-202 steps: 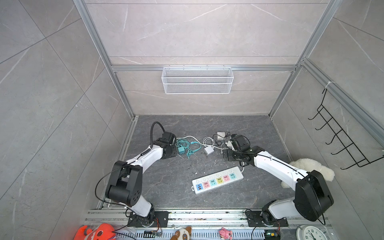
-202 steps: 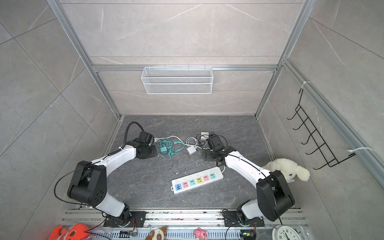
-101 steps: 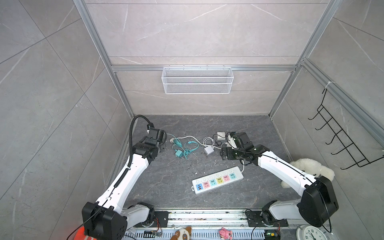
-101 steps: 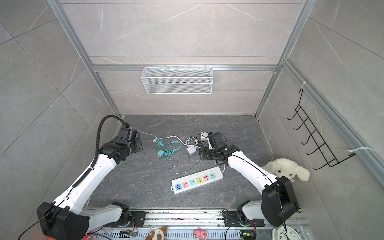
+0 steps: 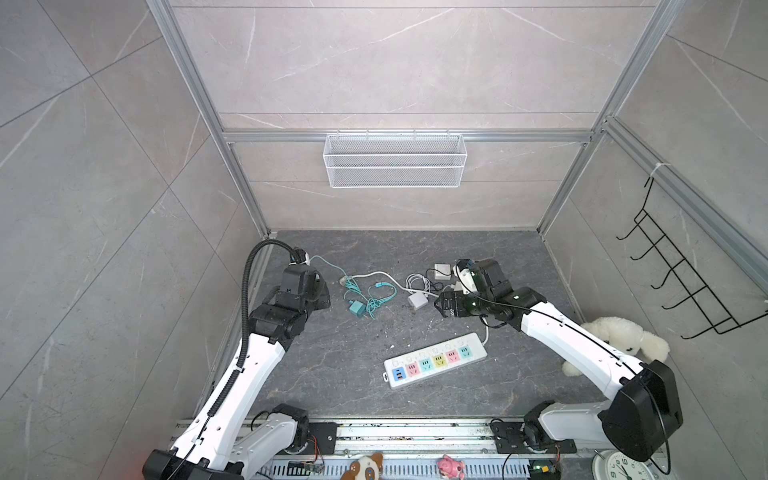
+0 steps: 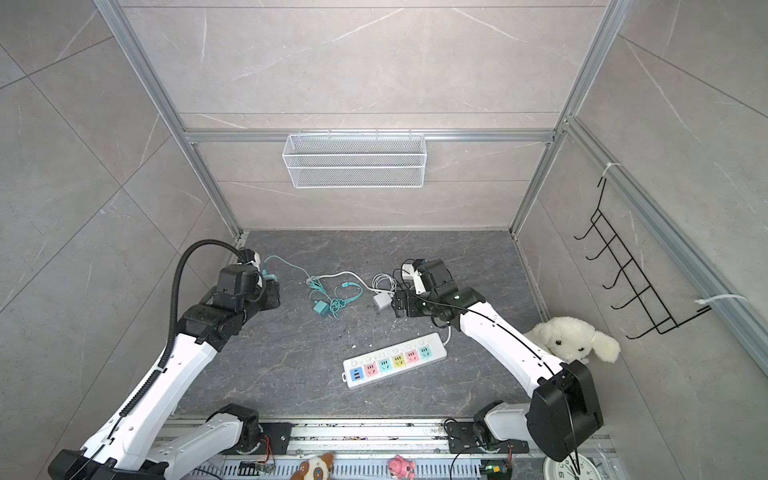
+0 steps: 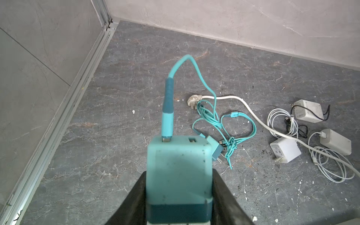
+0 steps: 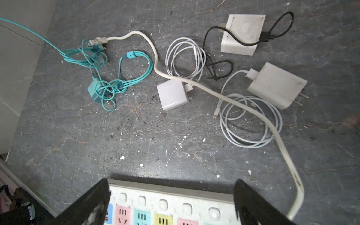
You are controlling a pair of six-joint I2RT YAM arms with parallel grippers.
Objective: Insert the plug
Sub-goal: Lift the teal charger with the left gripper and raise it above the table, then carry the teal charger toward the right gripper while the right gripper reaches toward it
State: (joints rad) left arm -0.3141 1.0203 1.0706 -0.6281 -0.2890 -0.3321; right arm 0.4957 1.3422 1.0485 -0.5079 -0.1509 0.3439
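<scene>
Nearest the front rail, the power strip (image 5: pixel 435 360) lies flat on the dark floor. Every coloured socket is bare in both top views, so we judge that the insertion itself is not yet done.

Further in on the left, our left gripper (image 7: pixel 178 187) is clamped narrowly on the flanks of the teal charger (image 7: pixel 178 155). The charger is lifted off the floor and well apart from the strip. The pick looks finished. The carry across, the lining-up of the prongs and the push home are left.

Opposite, our right gripper (image 5: pixel 441 306) hangs with its jaws spread fully wide and nothing between them, just beside a small white adapter (image 5: pixel 417 300).

Beyond, the held charger's lead (image 7: pixel 169 97) runs off to a tangle of teal cable (image 8: pixel 118 85) around a second teal charger (image 8: pixel 93 93). More white adapters and coiled leads lie towards the back wall.

Only the left wrist view shows us the grip, because the arm's own body hides the charger in the top left view and all but a bit of it in the top right. The right wrist view confirms the empty gap between that gripper's fingers, with the strip's sockets in sight past them. No view shows the held charger's prongs, so we cannot tell how they face.
</scene>
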